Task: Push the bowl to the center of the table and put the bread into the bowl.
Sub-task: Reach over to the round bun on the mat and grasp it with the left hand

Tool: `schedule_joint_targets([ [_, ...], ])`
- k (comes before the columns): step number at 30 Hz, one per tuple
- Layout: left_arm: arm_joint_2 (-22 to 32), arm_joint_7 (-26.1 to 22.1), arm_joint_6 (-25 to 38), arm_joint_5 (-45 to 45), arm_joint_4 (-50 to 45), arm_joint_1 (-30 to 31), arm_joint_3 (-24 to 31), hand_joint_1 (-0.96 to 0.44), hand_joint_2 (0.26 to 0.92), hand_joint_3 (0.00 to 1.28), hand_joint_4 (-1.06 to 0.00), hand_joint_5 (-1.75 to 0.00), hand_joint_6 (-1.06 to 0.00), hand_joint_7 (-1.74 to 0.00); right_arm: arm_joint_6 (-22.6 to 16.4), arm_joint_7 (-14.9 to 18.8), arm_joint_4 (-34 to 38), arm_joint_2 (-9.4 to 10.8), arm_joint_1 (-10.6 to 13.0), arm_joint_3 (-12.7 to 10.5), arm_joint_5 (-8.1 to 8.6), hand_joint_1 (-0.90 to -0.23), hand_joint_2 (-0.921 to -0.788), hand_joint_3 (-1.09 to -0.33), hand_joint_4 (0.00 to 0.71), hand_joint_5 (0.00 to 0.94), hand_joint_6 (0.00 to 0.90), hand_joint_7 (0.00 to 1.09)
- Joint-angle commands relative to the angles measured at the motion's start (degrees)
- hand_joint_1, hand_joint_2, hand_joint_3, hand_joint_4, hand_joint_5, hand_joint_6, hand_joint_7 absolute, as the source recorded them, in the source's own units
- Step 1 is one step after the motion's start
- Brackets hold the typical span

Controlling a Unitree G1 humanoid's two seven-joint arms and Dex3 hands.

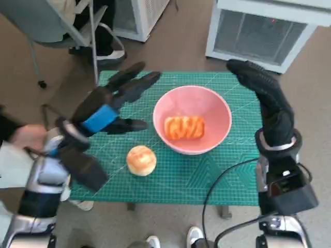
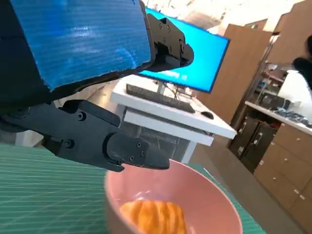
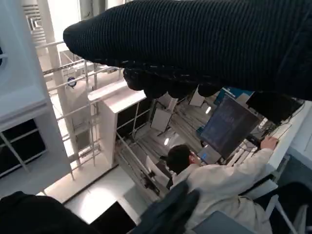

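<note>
A pink bowl (image 1: 192, 118) stands near the middle of the green mat (image 1: 217, 170), and an orange glazed bread (image 1: 184, 127) lies inside it. A round pale bun (image 1: 141, 159) sits on the mat to the front left of the bowl. My left hand (image 1: 111, 106) hovers just left of the bowl, fingers spread and holding nothing. In the left wrist view the left hand's fingers (image 2: 112, 141) reach over the bowl's rim (image 2: 117, 195) with the bread (image 2: 153, 217) below. My right hand (image 1: 264, 95) is raised at the bowl's right, fingers together and empty.
White appliances (image 1: 258, 31) stand on the floor beyond the table. A chair (image 1: 57, 26) and a person's legs are at the far left; a person's hand shows at the left edge. Shoes (image 1: 196, 235) show below the table's front edge. A cable crosses the mat's front right.
</note>
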Motion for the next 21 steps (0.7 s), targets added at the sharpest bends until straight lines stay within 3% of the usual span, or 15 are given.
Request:
schedule_joint_targets([
  [1,3.01,-1.64,-3.17,-0.51,-1.64,4.05,1.51,-0.47,0.887,0.00,-0.28,-0.01,-0.40,-0.05,0.23,0.88,0.67,-0.14,0.31,0.48,0.50,-0.567,-0.921,-0.788,0.253,0.000,0.068,0.47],
  [11,7.20,-7.20,-5.42,-0.80,1.41,7.23,0.33,-0.46,0.866,0.00,-0.31,-0.01,-0.46,-0.06,0.19,2.12,1.59,-0.49,-0.38,0.50,1.77,-0.568,-0.921,-0.787,0.254,0.001,0.069,0.47],
  [21,6.02,-13.94,-3.36,-2.84,7.11,6.28,-3.31,-0.38,0.845,0.00,-0.39,-0.01,-0.53,-0.04,0.45,3.52,1.85,-0.53,-0.73,0.50,2.84,-0.575,-0.921,-0.784,0.253,0.000,0.068,0.47],
])
